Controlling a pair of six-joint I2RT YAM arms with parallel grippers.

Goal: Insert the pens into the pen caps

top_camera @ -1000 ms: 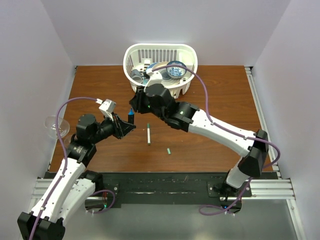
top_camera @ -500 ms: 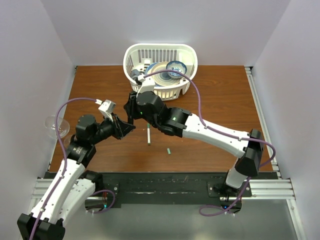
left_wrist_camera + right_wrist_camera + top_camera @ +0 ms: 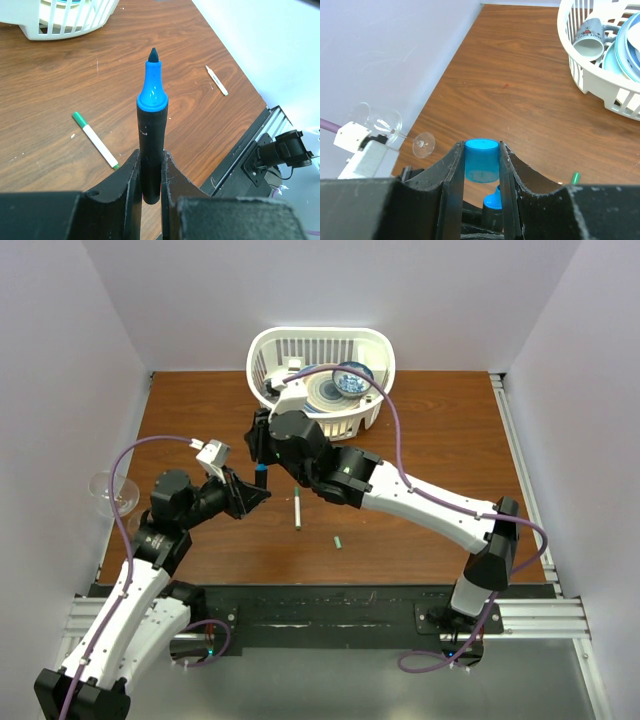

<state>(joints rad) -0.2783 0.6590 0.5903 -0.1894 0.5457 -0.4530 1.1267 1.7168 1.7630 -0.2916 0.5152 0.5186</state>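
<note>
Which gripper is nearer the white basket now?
Right. The right gripper, holding the blue cap, is just in front of the basket; the left gripper, holding the marker, is farther toward the near edge.

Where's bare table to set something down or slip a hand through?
Free: far-right table between basket and right edge; far-left corner beside the basket. Crowded: centre, where left gripper and right gripper meet by the white pen and green cap; wine glass at left edge.
</note>
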